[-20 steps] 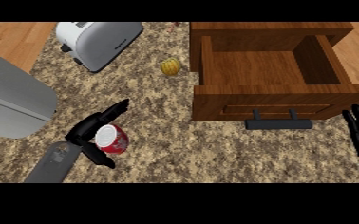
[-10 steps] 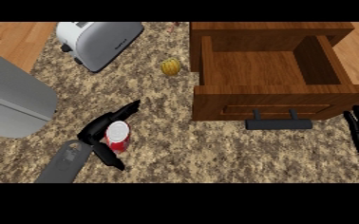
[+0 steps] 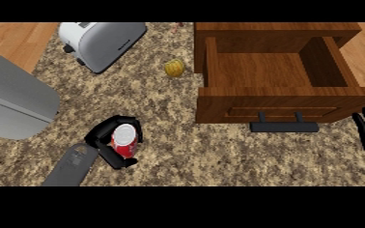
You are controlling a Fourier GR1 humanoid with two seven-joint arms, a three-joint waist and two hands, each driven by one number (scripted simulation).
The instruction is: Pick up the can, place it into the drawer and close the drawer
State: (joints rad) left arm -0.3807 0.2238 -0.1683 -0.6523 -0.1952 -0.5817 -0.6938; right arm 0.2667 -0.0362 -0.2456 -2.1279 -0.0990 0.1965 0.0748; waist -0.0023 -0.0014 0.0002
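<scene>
A red can (image 3: 124,142) with a silver top stands on the speckled counter at the lower left. My left hand (image 3: 102,134) comes in from the bottom edge, its fingers and thumb curled round the can's sides. The wooden drawer (image 3: 272,105) is pulled open at the upper right, its inside bare, with a black handle (image 3: 284,126) on its front. The can is well to the left of the drawer front. A thin dark sliver of my right hand (image 3: 359,128) shows at the right edge, beside the drawer's front corner.
A silver toaster (image 3: 100,40) lies at the upper left. A small yellow object (image 3: 174,68) sits just left of the drawer. A large grey rounded appliance (image 3: 21,101) fills the left edge.
My left hand's outstretched fingers have curled in and wrapped round the can. The hand and forearm have shifted slightly right. The drawer and the right hand have not moved.
</scene>
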